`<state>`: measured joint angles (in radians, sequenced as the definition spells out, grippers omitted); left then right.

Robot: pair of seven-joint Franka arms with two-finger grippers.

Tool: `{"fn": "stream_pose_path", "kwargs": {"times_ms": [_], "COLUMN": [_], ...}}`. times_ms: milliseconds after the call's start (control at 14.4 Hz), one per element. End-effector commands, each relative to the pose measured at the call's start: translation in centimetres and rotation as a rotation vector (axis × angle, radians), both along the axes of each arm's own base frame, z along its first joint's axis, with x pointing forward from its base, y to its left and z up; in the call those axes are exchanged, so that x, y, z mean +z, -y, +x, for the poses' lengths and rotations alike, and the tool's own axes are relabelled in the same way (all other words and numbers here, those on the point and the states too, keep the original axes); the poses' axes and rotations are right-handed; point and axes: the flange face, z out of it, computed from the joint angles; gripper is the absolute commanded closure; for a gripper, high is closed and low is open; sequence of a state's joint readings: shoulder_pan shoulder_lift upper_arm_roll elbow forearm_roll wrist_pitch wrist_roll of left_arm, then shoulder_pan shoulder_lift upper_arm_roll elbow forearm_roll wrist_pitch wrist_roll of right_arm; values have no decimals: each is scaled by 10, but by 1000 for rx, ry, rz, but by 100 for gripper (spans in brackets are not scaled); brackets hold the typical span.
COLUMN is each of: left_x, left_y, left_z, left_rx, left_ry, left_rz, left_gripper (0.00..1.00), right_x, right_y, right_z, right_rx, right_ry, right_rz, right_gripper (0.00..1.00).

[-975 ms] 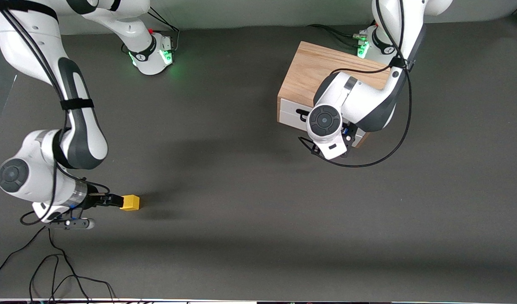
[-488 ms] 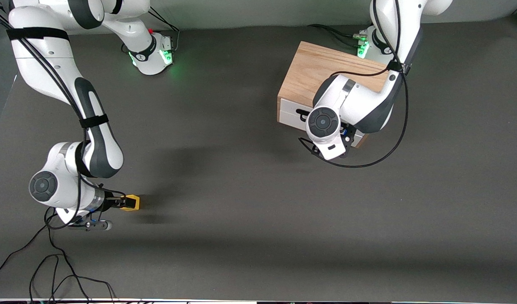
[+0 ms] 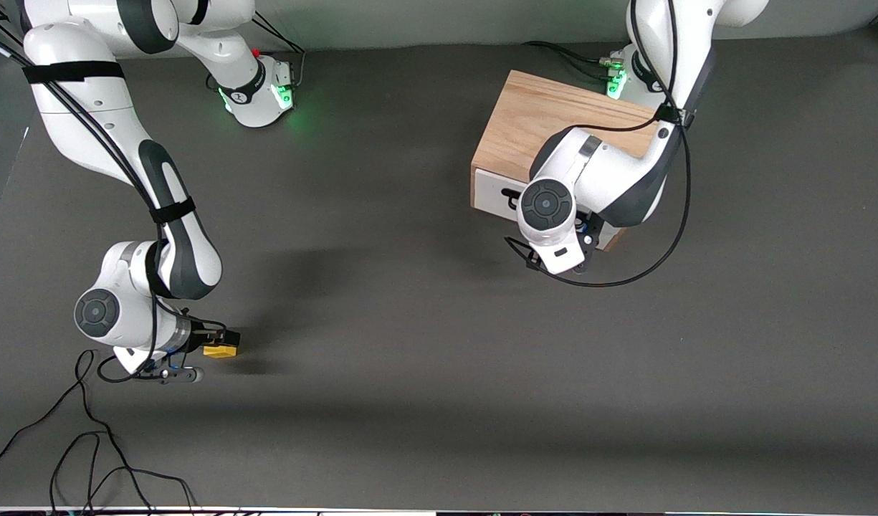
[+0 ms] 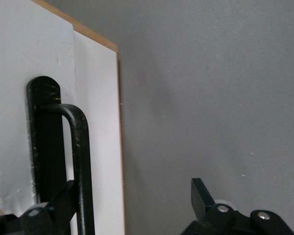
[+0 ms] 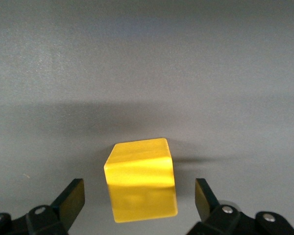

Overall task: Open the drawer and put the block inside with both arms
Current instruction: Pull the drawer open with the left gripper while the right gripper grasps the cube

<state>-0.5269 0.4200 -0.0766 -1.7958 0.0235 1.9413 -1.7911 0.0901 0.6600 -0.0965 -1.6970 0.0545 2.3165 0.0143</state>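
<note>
Robotics lab: two arms at a bare test table

You are looking at a lab bench: a dark grey mat [image 3: 424, 344] covers the table, two white arms are bolted at the top of the frame on green-lit bases [image 3: 266, 97], loose black cables [image 3: 87, 459] trail at the lower left, and a lone oak cabinet [image 3: 546, 122] sits at the upper right.

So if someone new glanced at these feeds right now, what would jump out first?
The small bright yellow cube on the dark grey table at the right arm's end, sitting between the open fingers of the right gripper, not yet gripped. Next, the light oak box cabinet near the left arm's base, its white-fronted drawer shut, with the open left gripper at the black wire handle.
</note>
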Motion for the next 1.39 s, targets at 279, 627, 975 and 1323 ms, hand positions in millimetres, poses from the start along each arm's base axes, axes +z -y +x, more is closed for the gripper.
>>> {"fn": "stream_pose_path", "kwargs": {"times_ms": [279, 627, 975, 1323], "left_x": [7, 1, 7, 12], "left_y": [24, 40, 42, 43], "left_z": [43, 77, 106, 117], "left_rx": [3, 3, 13, 21], "left_ry": [111, 155, 243, 319], "left_rz": [-60, -81, -118, -160], "left_gripper": [0, 0, 0, 0], "right_x": [-7, -12, -19, -19], "right_y": [0, 0, 3, 3], "right_z": [-1, 1, 0, 0], "right_rx": [4, 5, 2, 2], "right_ry": [13, 33, 31, 31], "right_rz": [-3, -5, -7, -7], "right_gripper": [0, 0, 0, 6]}}
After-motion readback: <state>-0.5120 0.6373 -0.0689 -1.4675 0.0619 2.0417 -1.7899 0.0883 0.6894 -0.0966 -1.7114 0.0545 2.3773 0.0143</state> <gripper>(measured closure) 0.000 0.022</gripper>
